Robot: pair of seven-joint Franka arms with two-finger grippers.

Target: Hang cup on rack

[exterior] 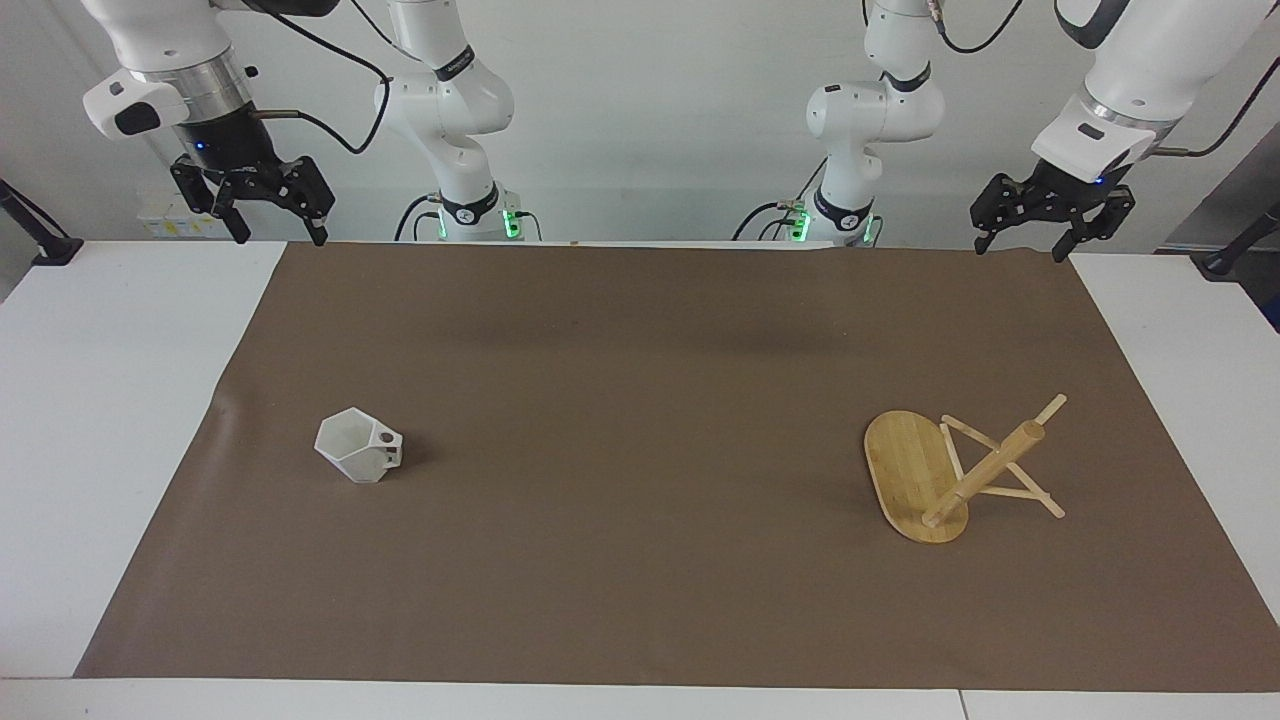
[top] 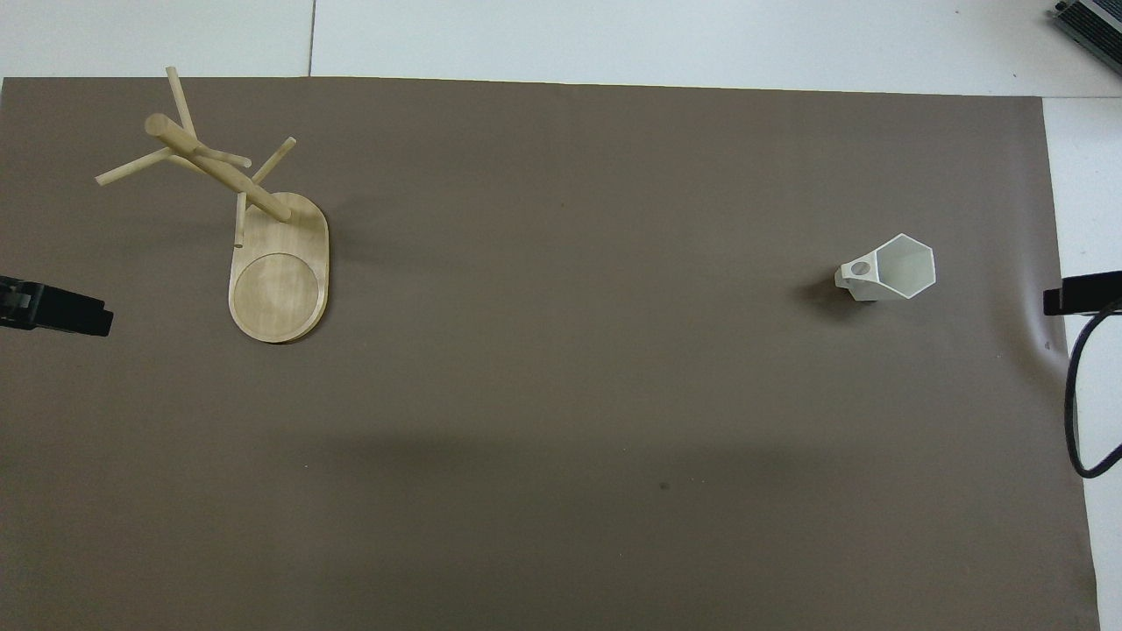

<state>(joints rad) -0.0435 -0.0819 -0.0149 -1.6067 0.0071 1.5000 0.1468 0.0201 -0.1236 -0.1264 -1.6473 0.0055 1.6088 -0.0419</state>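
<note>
The white faceted cup [exterior: 358,447] [top: 894,267] stands rim up on the brown mat toward the right arm's end, its handle turned toward the table's middle. The bamboo rack [exterior: 915,478] [top: 279,280] stands on its oval base toward the left arm's end, with no cup on its pegs. My right gripper [exterior: 280,238] hangs open and empty high above one side of the mat, well apart from the cup. High above the opposite side my left gripper [exterior: 1020,250] is open and empty too, well apart from the rack.
The brown mat [exterior: 640,400] covers most of the white table [exterior: 100,400]. A black cable [top: 1076,412] loops at the edge of the overhead view by the right arm. Both arm bases [exterior: 470,215] stand at the table's robot edge.
</note>
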